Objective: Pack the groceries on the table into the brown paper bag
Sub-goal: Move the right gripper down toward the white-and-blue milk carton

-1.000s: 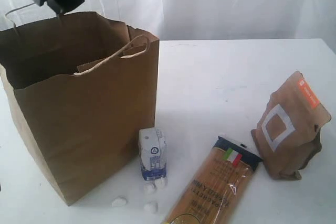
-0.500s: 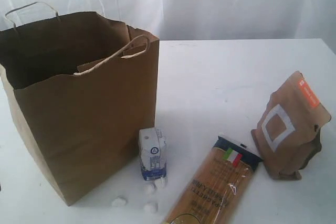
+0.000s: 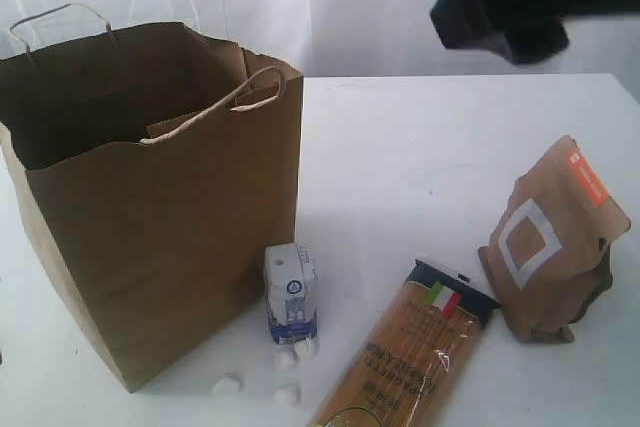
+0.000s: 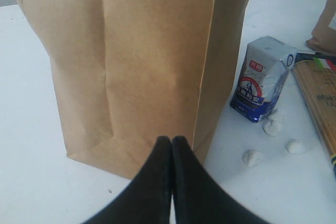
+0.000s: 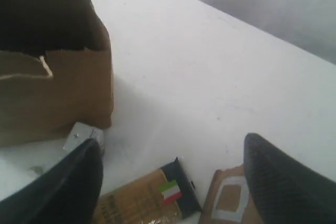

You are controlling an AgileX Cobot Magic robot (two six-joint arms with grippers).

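Right jaws spread, above spaghetti packet (image 5: 139,200) and brown pouch (image 5: 226,203).

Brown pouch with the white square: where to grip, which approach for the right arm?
Probably the flattened top edge of the brown pouch, near its orange label, coming from above with the open right gripper. It stands on the table, leaning slightly on a fuller base, with its top unobstructed.

Matt kraft paper bag (image 3: 170,247), glossy spaghetti packet (image 3: 415,352), smooth white table (image 3: 420,157)
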